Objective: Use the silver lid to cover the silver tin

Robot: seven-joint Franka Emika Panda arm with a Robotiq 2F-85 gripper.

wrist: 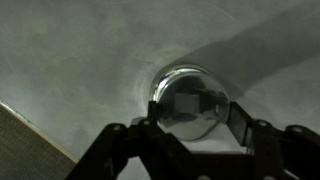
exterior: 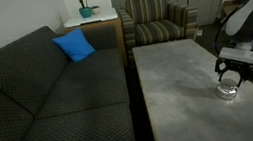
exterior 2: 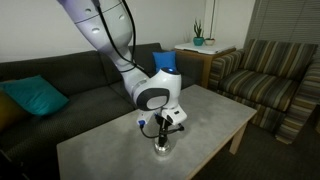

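My gripper [wrist: 193, 112] reaches straight down over the grey table [exterior: 177, 73]. The silver lid [wrist: 185, 100], a round mirror-like disc, sits between the two fingers, and both pads press its rim. Below it in both exterior views stands the silver tin [exterior: 229, 91] [exterior 2: 163, 146] on the tabletop, directly under the gripper [exterior: 228, 78] [exterior 2: 163, 134]. The lid sits at the tin's top. I cannot tell whether it rests fully on the tin. In the wrist view the tin is hidden under the lid.
A dark sofa [exterior: 39, 94] with a blue cushion [exterior: 75, 46] runs along the table's side. A striped armchair [exterior: 159, 20] and a side table with a potted plant [exterior: 84, 11] stand beyond. The table edge [wrist: 40, 140] is close by.
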